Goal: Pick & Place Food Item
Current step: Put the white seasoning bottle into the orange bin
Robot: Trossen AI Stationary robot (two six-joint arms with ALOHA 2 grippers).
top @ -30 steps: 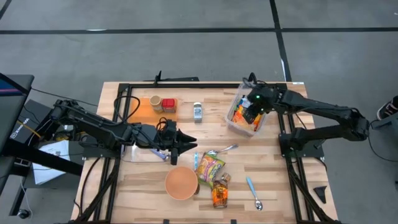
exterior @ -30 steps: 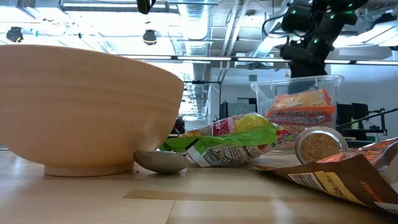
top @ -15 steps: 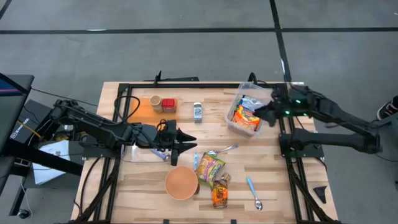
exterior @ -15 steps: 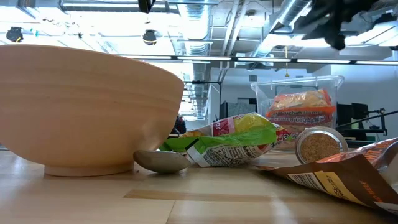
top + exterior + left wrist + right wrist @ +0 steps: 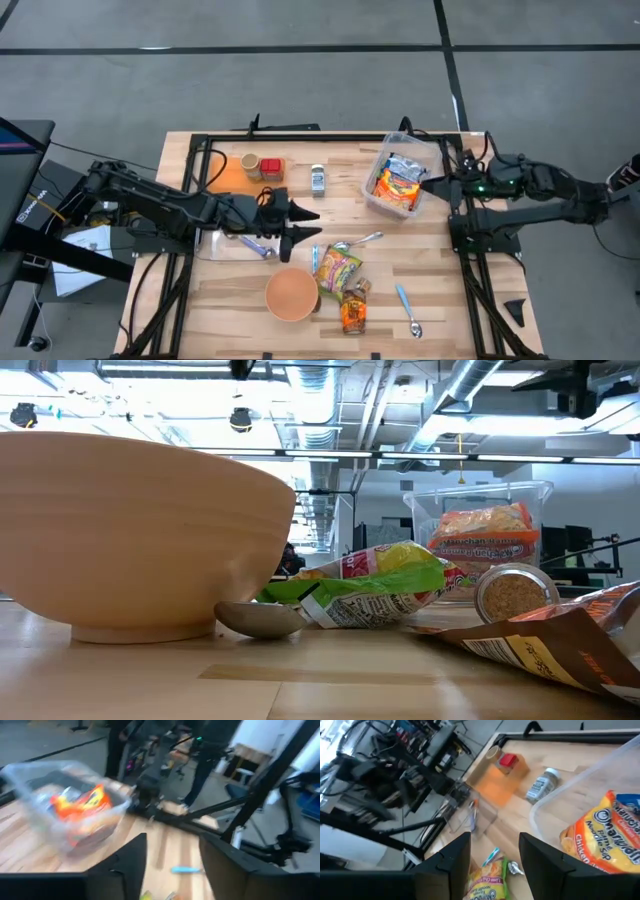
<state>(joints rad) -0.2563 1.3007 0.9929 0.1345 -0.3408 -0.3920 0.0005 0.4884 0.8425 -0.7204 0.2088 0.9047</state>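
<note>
Left gripper (image 5: pixel 308 222): fingers parted, a clear gap between them, nothing held or touched; same open gap seen between the dark fingers (image 5: pixel 129 865) in the left wrist view. Poised over the table's middle, above and just beyond the wooden bowl (image 5: pixel 292 294), arm stretched high from the left edge.

Right gripper (image 5: pixel 432 185): fingers (image 5: pixel 447 862) apart at a moderate width, empty. Held high over the right side of the clear plastic bin (image 5: pixel 419 196), arm reaching in almost level from the right edge.

Noodle packets (image 5: pixel 398 180): orange and blue, lying inside the bin at the table's right rear. Green-and-yellow packet (image 5: pixel 338 268) and orange snack bag (image 5: pixel 353 312) flat on the boards beside the bowl, with a metal spoon (image 5: pixel 360 241) and a blue-handled spoon (image 5: pixel 408 310) nearby.

Low view: bowl (image 5: pixel 140 540) filling the left, packet (image 5: pixel 370 585) and spice jar (image 5: pixel 512 592) behind; right gripper at the top right edge. Left wrist view blurred.
</note>
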